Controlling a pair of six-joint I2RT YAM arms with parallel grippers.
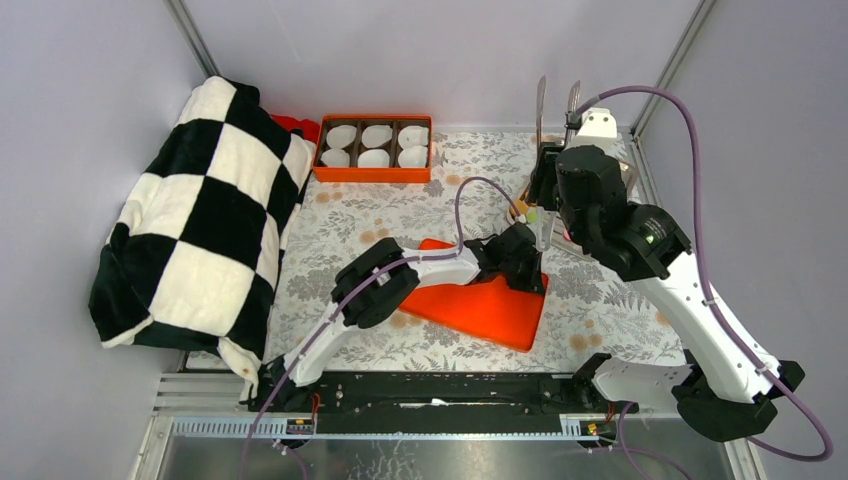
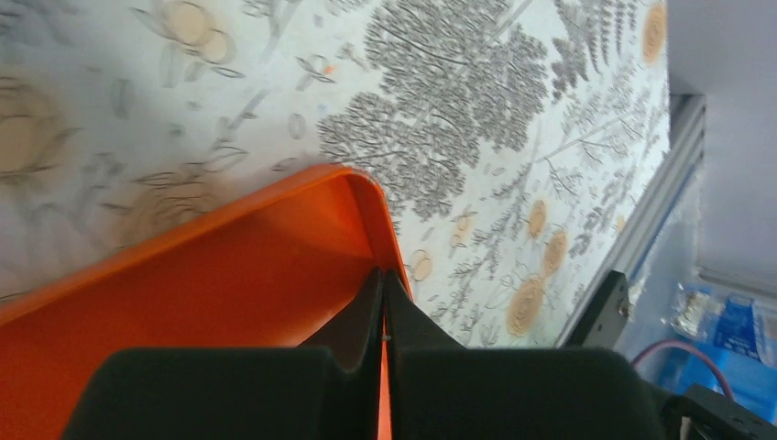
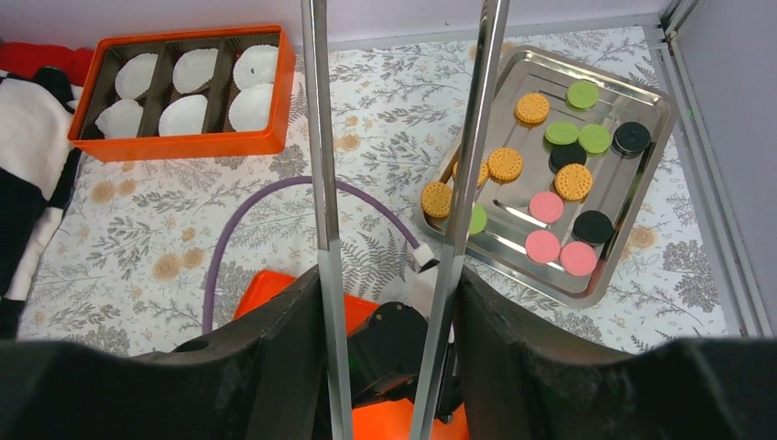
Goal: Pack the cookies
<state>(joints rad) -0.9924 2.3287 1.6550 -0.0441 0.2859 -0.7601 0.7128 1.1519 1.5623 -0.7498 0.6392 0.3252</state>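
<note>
Table [image 1: 420, 215]: floral cloth, walled at the back and on both sides. A metal frame rail [image 3: 705, 183] runs along the right edge. Bare cloth lies between the orange box and the orange lid, and on the near right.
Blanket [image 1: 200, 220]: black-and-white checked, heaped along the whole left side and overhanging the near left edge.
Right arm [image 1: 690, 290]: rises from the near right corner and hangs over the far right of the table, hiding most of the metal tray from the top camera.
Left arm [image 1: 400, 280]: stretched low across the middle, with its purple cable [image 3: 275, 197] looping over the cloth.
Orange lid [image 1: 480, 305]: mid-table, skewed to the table edges.
Orange box [image 1: 372, 175]: at the far edge, left of centre, holding six white paper cups [image 3: 197, 69] in two rows.
Metal tray [image 3: 513, 215]: far right, near the rail, set askew.
Right gripper [image 1: 558, 90]: long metal blades spread apart, nothing between them. In the wrist view one blade crosses in front of the tray's left end.
Left gripper [image 2: 383, 275]: fingers [image 2: 353, 321] clenched on the lid's rim near a corner.
Cookies [image 3: 574, 181]: all in the metal tray, lying flat, faces up, in orange, green, pink and black. Being round, they have no long axis of their own. They are scattered along the tray's length, some touching.
</note>
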